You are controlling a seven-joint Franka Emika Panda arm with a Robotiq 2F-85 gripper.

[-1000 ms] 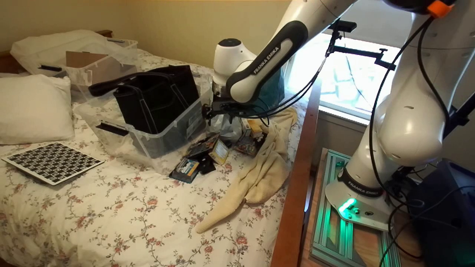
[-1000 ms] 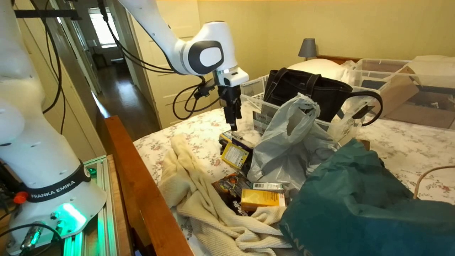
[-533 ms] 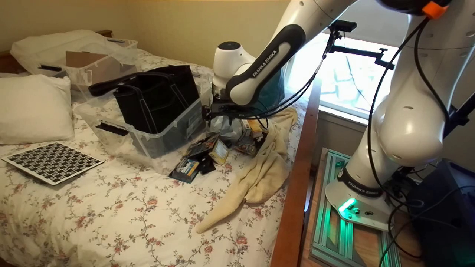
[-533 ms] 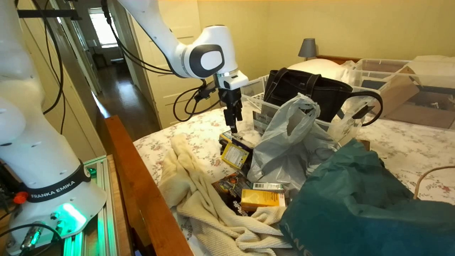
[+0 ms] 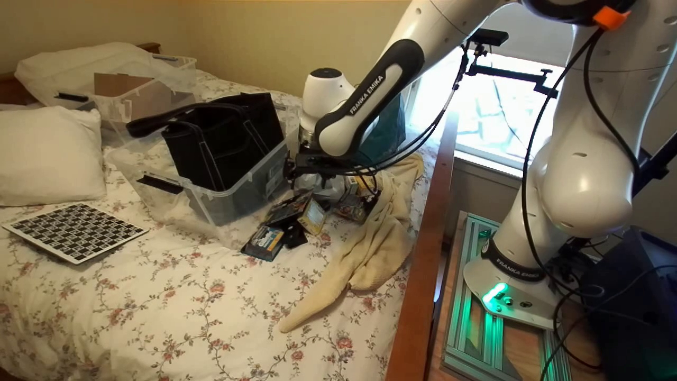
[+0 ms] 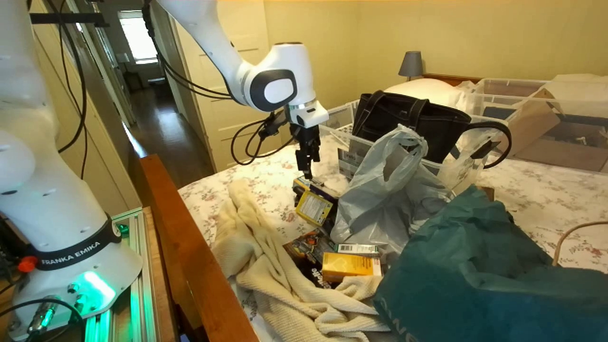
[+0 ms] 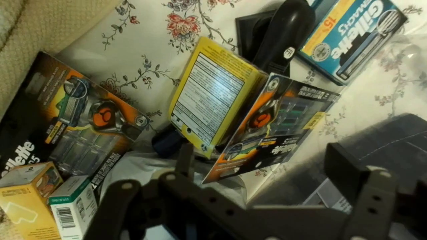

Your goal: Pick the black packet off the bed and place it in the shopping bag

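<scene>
While fingers (image 7: pixel 345 168) stand spread, a plastic bag (image 6: pixel 377 204) (grey) partly hides the shopping bag (image 6: pixel 434 126).

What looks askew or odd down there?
One black Gillette packet sits tilted beside the yellow box instead of lying flat, and the shopping bag slants inside the clear bin. I see no obvious damage.

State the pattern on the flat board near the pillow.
Black and white checks inside a white border; the board shows best in an exterior view.
</scene>
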